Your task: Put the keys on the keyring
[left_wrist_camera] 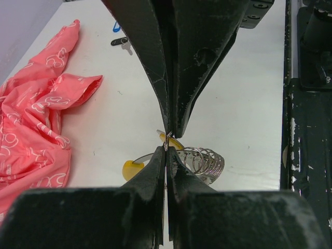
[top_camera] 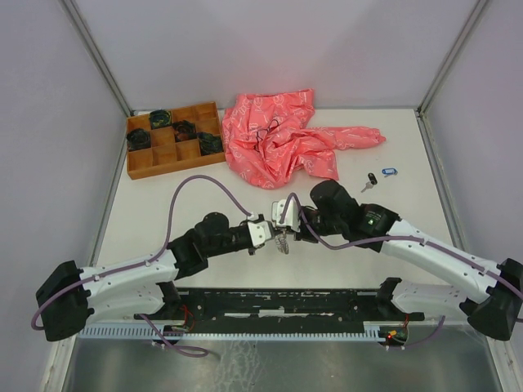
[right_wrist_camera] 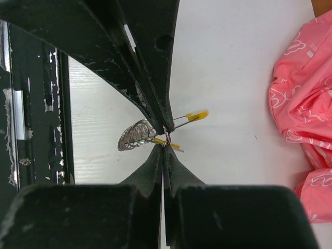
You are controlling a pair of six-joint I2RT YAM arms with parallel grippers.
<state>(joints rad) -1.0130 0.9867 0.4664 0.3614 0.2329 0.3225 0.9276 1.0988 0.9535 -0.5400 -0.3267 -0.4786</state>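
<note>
Your right gripper (right_wrist_camera: 164,147) is clamped tight on the keyring (right_wrist_camera: 135,136) at its yellow segment, mid-table. Your left gripper (left_wrist_camera: 166,151), equally closed, pinches the yellow-tagged key (left_wrist_camera: 130,169), tip to tip against it. Well apart lie the blue-tagged key (top_camera: 388,171) and black-tagged key (top_camera: 372,180).

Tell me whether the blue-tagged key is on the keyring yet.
No, the blue-tagged key lies loose beside the black-tagged key, well apart from the keyring.
</note>
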